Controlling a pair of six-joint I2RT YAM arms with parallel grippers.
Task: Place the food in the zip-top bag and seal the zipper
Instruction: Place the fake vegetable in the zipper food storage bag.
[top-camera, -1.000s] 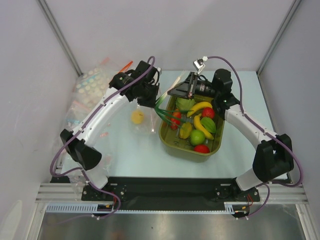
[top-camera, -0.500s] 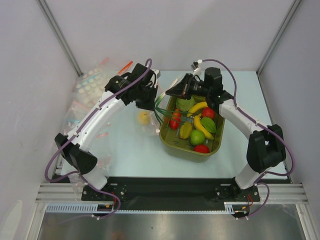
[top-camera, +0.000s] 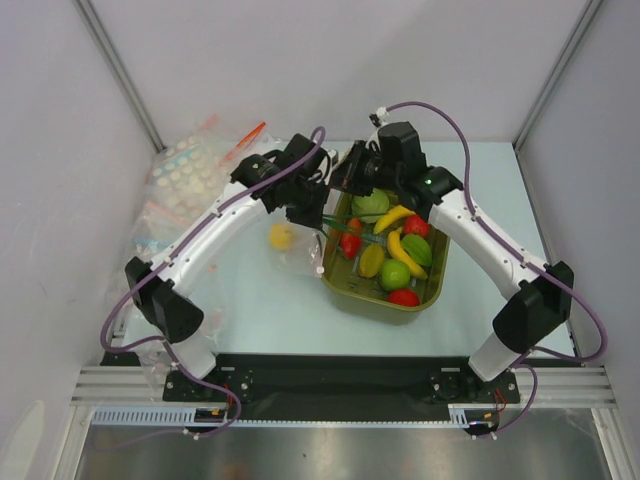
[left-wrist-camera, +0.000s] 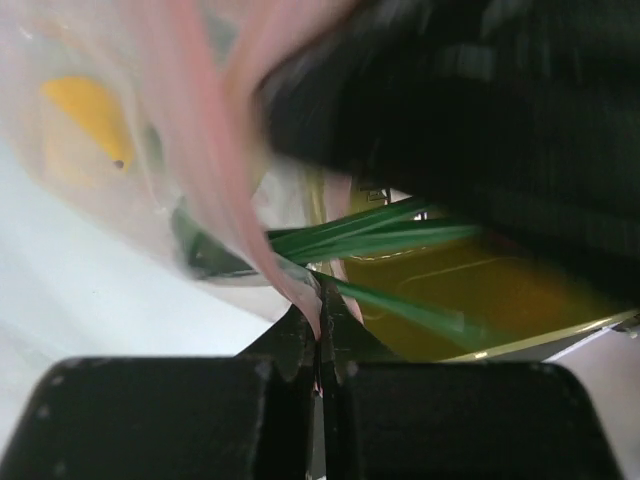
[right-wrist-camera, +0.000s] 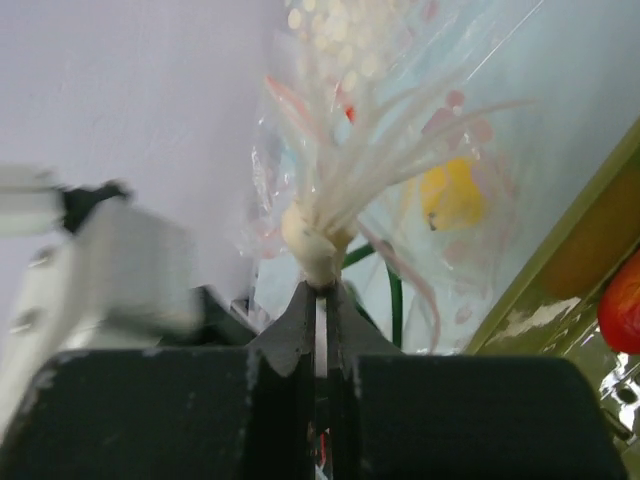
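Left gripper (left-wrist-camera: 318, 325), pinched shut on the pink zipper (left-wrist-camera: 225, 170), holds the zip-top bag (top-camera: 297, 252) with 1 lemon (top-camera: 280, 236) just ahead, while right gripper (right-wrist-camera: 318, 290), clamped on a toy spring onion (right-wrist-camera: 312, 240), points its green leaves (left-wrist-camera: 380, 238) lengthwise toward that mouth.

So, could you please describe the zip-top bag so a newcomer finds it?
Start at the olive-green tub. Left of it lies a clear bag. Unlike the bags by the left wall, it holds a yellow lemon.
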